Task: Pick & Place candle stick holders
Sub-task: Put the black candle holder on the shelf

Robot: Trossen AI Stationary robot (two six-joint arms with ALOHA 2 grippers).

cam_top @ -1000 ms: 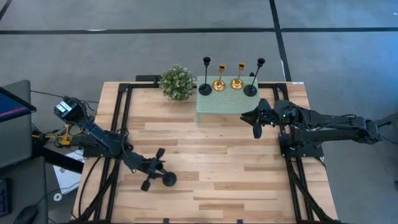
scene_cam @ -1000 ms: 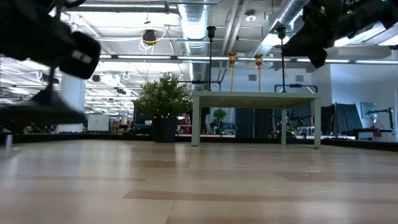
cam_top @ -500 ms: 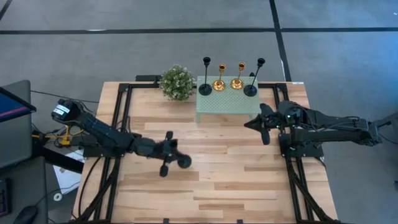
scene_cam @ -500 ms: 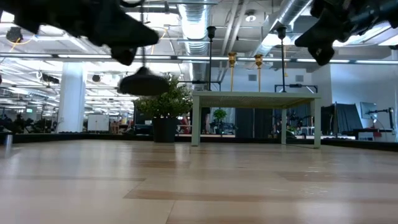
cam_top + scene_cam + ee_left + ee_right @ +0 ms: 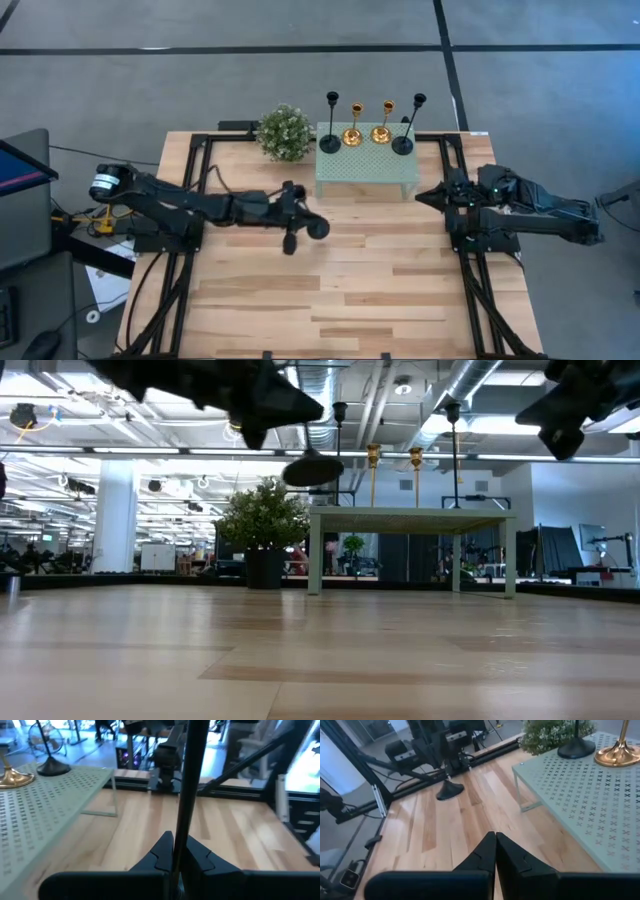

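Your left gripper (image 5: 290, 218) was clamped shut on the thin stem of a black candle stick holder (image 5: 305, 223), carrying it roughly upright above the middle of the table (image 5: 380, 290), just off the front left corner of the mint-green perforated stand (image 5: 366, 165); in the left wrist view the stem (image 5: 187, 795) ran straight up between the closed fingers. Four more holders stood along the stand's back edge: a black one (image 5: 330, 125) at the left, two gold ones (image 5: 353, 128) (image 5: 382, 125) in the middle, and an upright black one (image 5: 408, 125) at the right. Your right gripper (image 5: 424, 197) hung by the stand's front right corner, fingers pressed together on nothing. I judged the black holder rigid, light and bottom-heavy, its smooth stem likely to twist in a pinch, so a hold low on the stem near the disc base (image 5: 318, 228) would have steadied it. The leafy plant ball (image 5: 284, 132) sat near the stand's back left corner.
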